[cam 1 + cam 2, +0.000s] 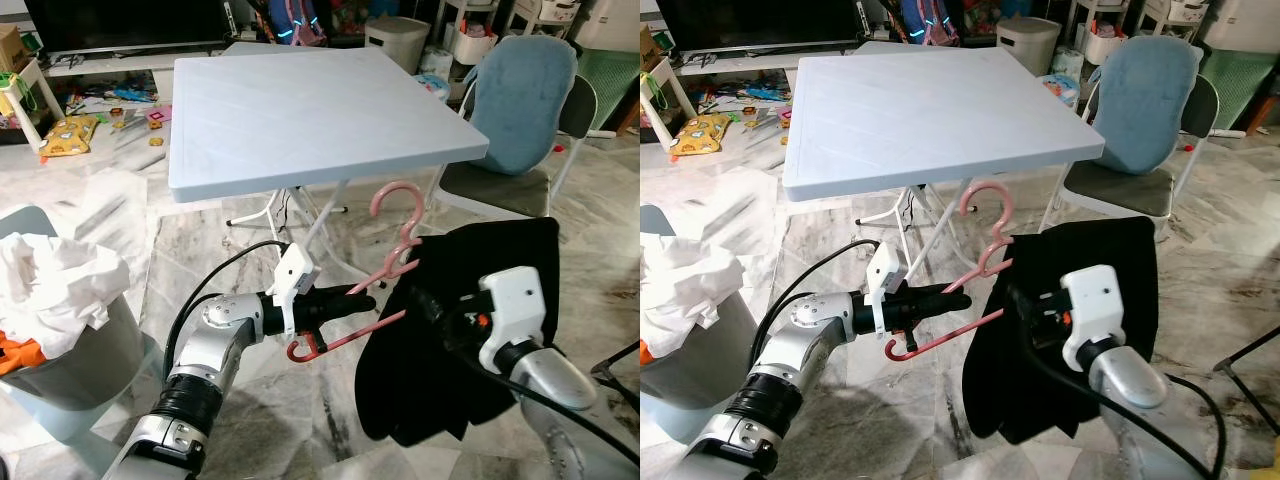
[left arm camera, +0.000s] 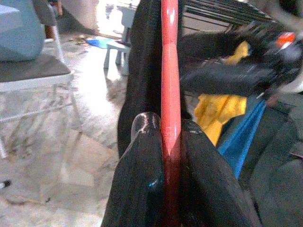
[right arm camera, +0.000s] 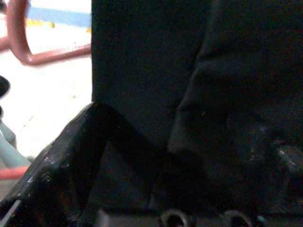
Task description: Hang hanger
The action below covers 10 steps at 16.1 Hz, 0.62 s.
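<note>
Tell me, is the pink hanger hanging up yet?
Not yet. The pink hanger is gripped in the left claw, tilted in mid-air in front of the table, with black clothing draped on it.

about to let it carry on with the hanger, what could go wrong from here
1. The black garment sits on just one side of the pink hanger, bunched around the right gripper; it may slide off.
2. The left gripper pinches only the thin bare arm of the hanger, so the garment's weight could twist it in the fingers.
</note>
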Tool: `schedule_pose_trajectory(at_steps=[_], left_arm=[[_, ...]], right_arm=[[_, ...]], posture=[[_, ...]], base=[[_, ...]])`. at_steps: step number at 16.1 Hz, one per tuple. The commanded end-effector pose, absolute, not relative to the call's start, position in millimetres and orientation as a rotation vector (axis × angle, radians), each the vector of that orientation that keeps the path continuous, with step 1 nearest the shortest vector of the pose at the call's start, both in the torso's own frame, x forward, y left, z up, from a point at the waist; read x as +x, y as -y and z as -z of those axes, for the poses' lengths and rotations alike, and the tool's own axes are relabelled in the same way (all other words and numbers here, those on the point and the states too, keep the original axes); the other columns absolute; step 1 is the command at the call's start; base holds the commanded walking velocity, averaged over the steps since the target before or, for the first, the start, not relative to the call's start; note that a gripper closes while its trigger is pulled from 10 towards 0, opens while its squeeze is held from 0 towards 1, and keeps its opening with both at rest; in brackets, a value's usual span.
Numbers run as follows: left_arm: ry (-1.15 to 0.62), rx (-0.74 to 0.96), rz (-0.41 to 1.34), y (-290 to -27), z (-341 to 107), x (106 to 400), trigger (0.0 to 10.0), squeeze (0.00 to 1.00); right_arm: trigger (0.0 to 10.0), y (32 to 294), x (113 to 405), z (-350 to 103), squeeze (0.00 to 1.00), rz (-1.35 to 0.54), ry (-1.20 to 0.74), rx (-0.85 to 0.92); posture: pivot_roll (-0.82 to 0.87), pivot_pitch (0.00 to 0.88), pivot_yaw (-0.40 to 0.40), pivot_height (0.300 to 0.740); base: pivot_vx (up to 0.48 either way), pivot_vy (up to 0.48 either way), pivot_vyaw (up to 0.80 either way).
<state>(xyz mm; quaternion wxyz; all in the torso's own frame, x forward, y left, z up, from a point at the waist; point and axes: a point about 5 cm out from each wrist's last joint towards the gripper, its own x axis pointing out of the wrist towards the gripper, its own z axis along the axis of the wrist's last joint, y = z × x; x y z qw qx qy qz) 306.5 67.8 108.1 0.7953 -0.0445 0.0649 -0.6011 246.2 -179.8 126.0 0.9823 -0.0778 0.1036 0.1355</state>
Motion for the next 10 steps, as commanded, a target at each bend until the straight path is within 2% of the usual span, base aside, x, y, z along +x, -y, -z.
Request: schedule_pose_trajectory(at_steps=[1,3,10], left_arm=[[-0.065,-0.109,1.334,-61,-123,306,0.0,0.0],[-0.062,-0.112,1.348,-60,-125,305,0.0,0.0],[-0.067,-0.128,1.367,-58,-128,301,0.0,0.0]], right_arm=[[8.6,178,248,-118,0.0,-0.266,-0.241,-0.194],[0.0,176,254,-118,0.0,-0.228,-0.224,-0.187],[0.0,184,268,-120,0.0,-0.129,-0.183,-0.219]], posture=[[-0.04,0.0,-0.03,0.74],[-0.04,0.0,-0.033,0.74],[-0.03,0.0,-0.045,0.74]], base=[[0.0,0.0,0.0],[0.0,0.0,0.0],[0.0,0.0,0.0]])
